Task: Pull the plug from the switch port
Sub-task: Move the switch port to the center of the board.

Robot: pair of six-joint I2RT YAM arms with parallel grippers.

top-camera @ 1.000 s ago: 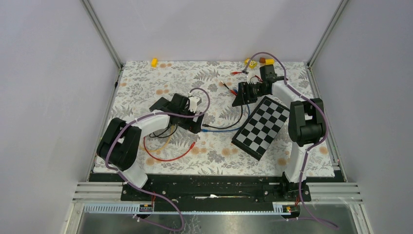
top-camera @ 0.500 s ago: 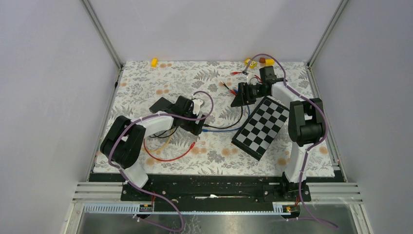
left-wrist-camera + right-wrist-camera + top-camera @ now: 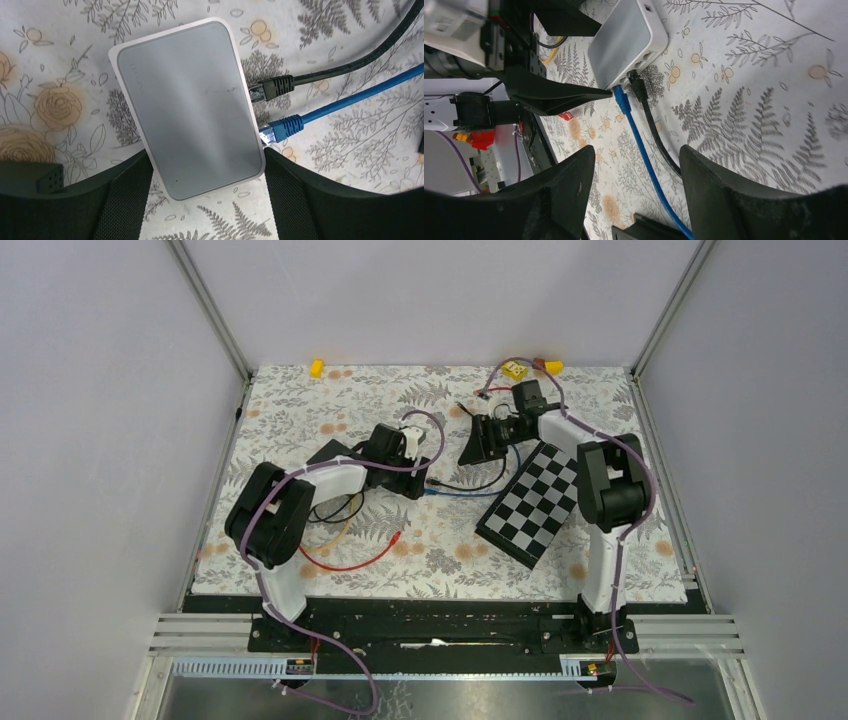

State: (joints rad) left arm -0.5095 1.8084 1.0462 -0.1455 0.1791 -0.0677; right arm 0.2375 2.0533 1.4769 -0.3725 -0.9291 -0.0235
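The switch (image 3: 187, 105) is a flat grey-white box lying on the fern-print mat. A black plug (image 3: 272, 87) and a blue plug (image 3: 282, 127) sit in ports on its right side. My left gripper (image 3: 207, 200) straddles the switch's near end, with both mesh pads (image 3: 125, 200) against its edges. In the right wrist view the switch (image 3: 624, 42) lies ahead with the blue plug (image 3: 621, 97) and the black plug (image 3: 638, 87) in it. My right gripper (image 3: 636, 170) is open a little back from the plugs, and both cables run between its fingers untouched.
A checkerboard (image 3: 535, 500) lies right of the cables, beside the right arm. A red cable (image 3: 345, 562) and a yellow one (image 3: 345, 530) loop near the left arm. Small yellow blocks (image 3: 317, 367) (image 3: 515, 370) rest at the mat's back edge.
The left arm has swung right over the switch and its jaws have narrowed onto it. The right gripper has moved left toward the plugs.
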